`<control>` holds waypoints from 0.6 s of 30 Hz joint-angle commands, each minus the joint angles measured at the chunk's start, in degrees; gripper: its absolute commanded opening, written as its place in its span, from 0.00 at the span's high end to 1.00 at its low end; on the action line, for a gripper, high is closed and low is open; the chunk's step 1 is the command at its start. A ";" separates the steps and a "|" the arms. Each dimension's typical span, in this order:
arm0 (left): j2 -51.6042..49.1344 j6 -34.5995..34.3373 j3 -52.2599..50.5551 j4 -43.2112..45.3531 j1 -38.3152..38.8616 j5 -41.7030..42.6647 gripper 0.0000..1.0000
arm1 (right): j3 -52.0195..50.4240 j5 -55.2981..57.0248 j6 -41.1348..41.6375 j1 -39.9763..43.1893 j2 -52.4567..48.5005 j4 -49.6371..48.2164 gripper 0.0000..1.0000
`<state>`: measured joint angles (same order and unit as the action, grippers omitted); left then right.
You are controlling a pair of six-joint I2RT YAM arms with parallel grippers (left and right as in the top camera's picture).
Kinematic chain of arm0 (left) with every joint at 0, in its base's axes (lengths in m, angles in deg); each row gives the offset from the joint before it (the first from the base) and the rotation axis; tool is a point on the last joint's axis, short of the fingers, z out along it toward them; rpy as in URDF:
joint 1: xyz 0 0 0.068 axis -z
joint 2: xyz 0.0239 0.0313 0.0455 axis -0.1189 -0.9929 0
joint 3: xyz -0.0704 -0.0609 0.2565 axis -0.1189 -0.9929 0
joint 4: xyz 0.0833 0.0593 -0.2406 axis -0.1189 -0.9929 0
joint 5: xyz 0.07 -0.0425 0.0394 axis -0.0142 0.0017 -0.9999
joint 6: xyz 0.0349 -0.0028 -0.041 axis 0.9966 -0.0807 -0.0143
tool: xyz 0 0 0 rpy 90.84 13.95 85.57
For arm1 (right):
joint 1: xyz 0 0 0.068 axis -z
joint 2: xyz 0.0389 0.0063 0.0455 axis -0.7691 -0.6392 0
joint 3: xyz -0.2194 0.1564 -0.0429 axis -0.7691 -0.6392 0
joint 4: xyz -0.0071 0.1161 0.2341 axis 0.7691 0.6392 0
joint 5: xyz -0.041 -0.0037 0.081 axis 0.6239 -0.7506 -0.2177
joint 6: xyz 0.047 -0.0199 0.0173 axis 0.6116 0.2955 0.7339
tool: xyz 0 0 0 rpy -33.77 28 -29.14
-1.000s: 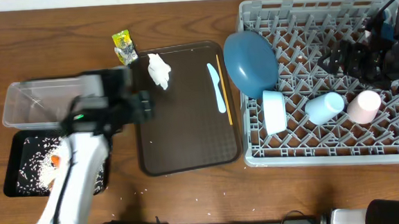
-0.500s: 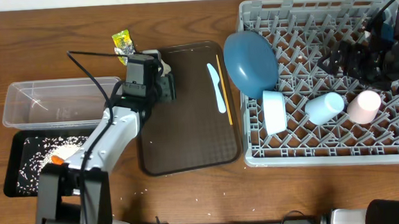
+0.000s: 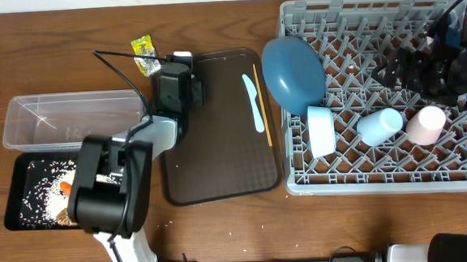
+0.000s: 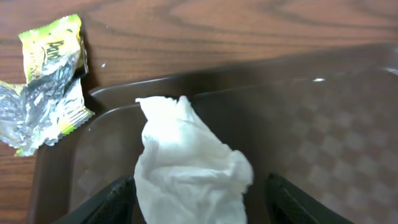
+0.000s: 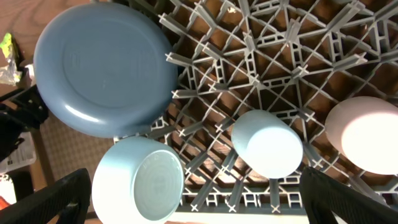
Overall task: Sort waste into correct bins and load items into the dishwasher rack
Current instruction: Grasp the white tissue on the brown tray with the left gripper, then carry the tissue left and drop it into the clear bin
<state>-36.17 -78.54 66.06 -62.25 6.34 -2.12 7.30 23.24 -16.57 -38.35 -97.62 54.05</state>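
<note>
Two fingers of my left gripper (image 4: 202, 202) stand wide apart, one on each side of the crumpled white tissue (image 4: 186, 168). It lies between them in a corner of the brown plastic serving tray (image 4: 323, 137). My arm is stretched forward, wrist tipped down. Beyond my left finger, off the tray, lies the yellow-green snack wrapper (image 4: 46, 81). My right gripper (image 5: 198, 202) hangs spread open above the grey lattice dishwasher rack (image 5: 280, 56).

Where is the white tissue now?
The crumpled white tissue lies in a corner of the brown tray, between the open fingers of the left gripper in the left wrist view; the yellow-green snack wrapper sits on the table just outside that corner.
</note>
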 commanded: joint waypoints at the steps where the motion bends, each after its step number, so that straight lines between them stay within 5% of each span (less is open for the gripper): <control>1: -1.88 1.44 0.50 0.63 -0.24 -2.38 0.38 | 0.20 0.20 -0.85 -0.33 -0.13 0.15 0.01; 9: -2.62 1.38 0.50 -2.62 -0.22 1.11 0.69 | 0.17 0.20 -0.83 -0.33 -0.13 0.11 0.01; 14: 2.10 -1.22 0.50 -4.72 -0.22 5.49 0.73 | 0.20 0.20 -0.85 -0.33 -0.13 0.48 0.01; 18: 10.19 -2.67 0.76 -9.84 -0.24 5.38 0.85 | 0.20 0.20 -0.85 -0.33 -0.13 0.76 0.01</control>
<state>-33.25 -79.74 66.01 -70.52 6.30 1.81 7.30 23.24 -16.57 -38.35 -97.62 54.62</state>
